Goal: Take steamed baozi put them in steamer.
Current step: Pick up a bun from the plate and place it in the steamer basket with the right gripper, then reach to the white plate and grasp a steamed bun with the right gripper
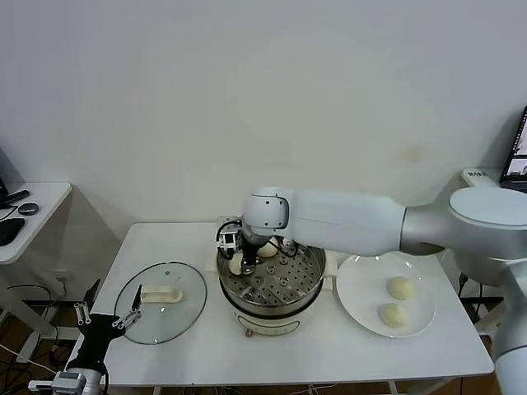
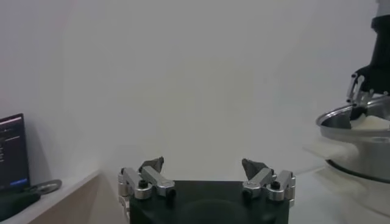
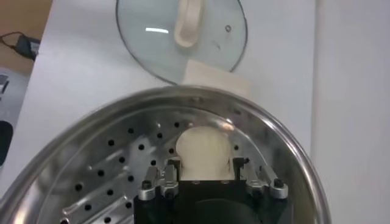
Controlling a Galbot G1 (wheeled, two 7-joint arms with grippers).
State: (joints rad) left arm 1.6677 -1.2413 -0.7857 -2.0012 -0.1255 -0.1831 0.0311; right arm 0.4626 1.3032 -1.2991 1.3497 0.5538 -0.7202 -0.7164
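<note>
White table against a plain wall, bearing three items in a row: glass lid with white handle at the robot's left, steamer in the middle, flat white plate at the right. Side desk with dark objects beyond the table's left end. Right arm stretched across above the plate's far rim and the steamer, hiding part of the pot's far rim. Inside the steamer, on the perforated tray: two steamed baozi visible, one near the left wall between the fingers of the right gripper, jaws opening from the bun's sides; a second at the far side, partly hidden behind the gripper. On the plate: two more baozi, close together, apart from the rim. Four buns counted in total. Left gripper held up beside the table's left front corner, jaws spread wide, holding nothing.
</note>
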